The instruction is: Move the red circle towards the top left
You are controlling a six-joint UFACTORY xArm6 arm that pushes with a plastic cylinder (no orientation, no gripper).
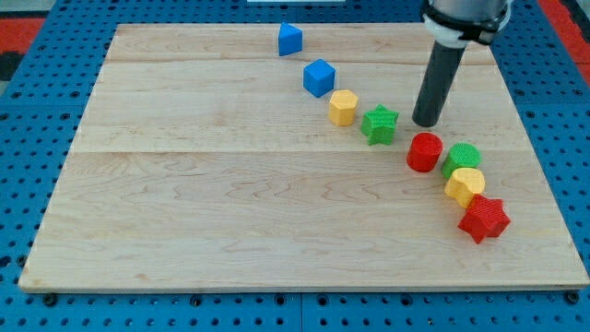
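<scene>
Progress on the red circle (425,152): none visible so far. My tip (427,122), the lower end of a straight dark rod, rests on the counter (230,212) just above the red circle toward the view's top, near it but apparently not touching. I carry no pincer, so there is nothing to open, close or grip. The red circle lies about mid-height on the view's right, far from the top left. Just left of my tip sits the green star (379,124), then the yellow hexagon (343,107) and two blue blocks, one (319,77) nearer, one (289,39) farther up-left. Below and right of my tip are a green block (462,158), a yellow block (466,185) and a red star (484,219). In my judgement the whole push remains, and my tip must first pass to the circle's lower right side
</scene>
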